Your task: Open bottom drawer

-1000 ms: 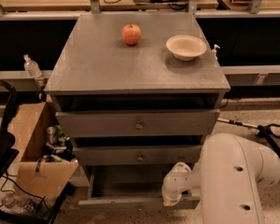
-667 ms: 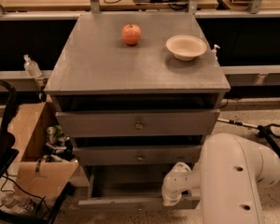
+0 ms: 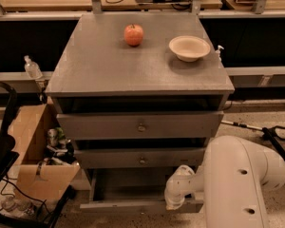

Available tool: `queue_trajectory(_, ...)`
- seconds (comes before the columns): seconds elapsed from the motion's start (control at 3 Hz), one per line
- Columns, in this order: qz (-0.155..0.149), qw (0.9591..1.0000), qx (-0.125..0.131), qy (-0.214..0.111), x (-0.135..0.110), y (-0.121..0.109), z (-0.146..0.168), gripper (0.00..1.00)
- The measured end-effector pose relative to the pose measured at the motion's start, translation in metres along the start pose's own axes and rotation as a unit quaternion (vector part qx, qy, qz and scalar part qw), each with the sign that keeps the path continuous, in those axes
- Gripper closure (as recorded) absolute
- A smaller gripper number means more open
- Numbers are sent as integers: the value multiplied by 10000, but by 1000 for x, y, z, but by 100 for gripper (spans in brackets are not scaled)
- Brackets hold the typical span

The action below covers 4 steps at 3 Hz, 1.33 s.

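Note:
The grey cabinet point(image 3: 109, 70) has three drawers, each with a small round knob. The bottom drawer point(image 3: 123, 206) is pulled out towards me; its dark inside shows behind its low grey front. Its knob is hidden. The top drawer point(image 3: 140, 125) and middle drawer point(image 3: 141, 158) also stand slightly out. My white arm point(image 3: 237, 184) comes in from the lower right. My gripper point(image 3: 174, 202) is at the right part of the bottom drawer's front, mostly covered by the wrist.
A red apple point(image 3: 133, 34) and a white bowl point(image 3: 189, 48) sit on the cabinet top. An open cardboard box point(image 3: 31, 141) with cans stands at the left, with a black frame point(image 3: 4, 127) beside it. A black-tipped tool point(image 3: 261, 129) lies on the floor at the right.

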State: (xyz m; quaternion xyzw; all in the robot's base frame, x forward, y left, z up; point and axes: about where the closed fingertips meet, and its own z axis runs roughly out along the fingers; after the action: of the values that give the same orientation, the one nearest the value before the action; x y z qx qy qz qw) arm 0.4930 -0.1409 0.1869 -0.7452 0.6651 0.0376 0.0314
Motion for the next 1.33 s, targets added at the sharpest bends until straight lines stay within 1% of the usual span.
queue_trajectory(1.0,0,10000,0,0,0,0,0,100)
queue_trajectory(1.33,0,10000,0,0,0,0,0,82)
